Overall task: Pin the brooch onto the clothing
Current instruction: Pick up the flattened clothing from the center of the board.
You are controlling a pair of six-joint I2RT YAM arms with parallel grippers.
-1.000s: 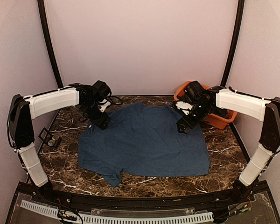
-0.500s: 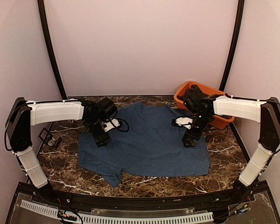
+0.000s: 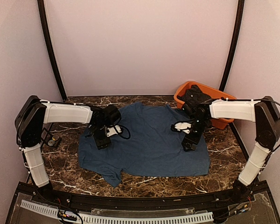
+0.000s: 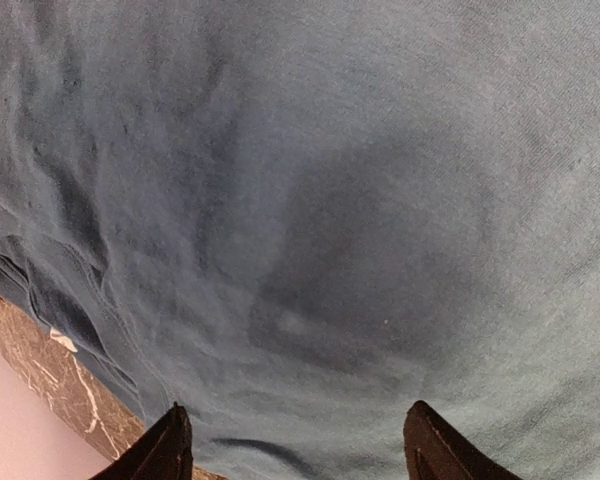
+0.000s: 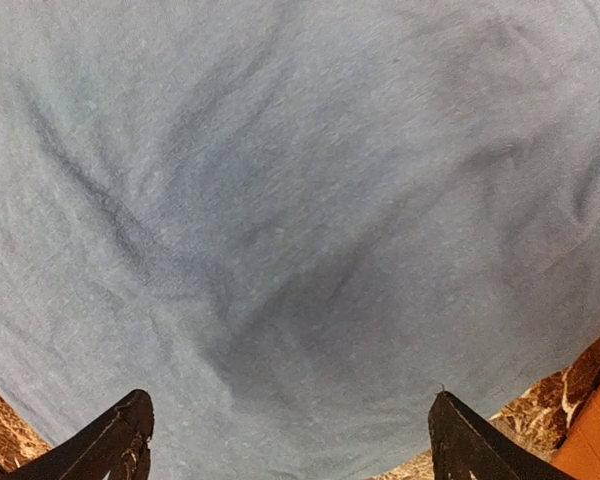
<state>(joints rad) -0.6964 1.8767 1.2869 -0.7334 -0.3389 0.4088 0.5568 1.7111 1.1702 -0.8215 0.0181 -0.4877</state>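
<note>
Left tool (image 4: 300,448), right tool (image 5: 295,440), T-shirt (image 3: 149,140) spread left-right

The bench (image 3: 226,151) has a dark brown marble-patterned top with white veins. A navy T-shirt (image 3: 149,142) lies spread nearly flat across its middle, one sleeve rumpled toward the near left edge. An orange tub (image 3: 216,120) stands in the far right corner, a strip of bare marble between it and the shirt, and a small black object (image 3: 50,140), too small to identify, lies by the left edge.
</note>
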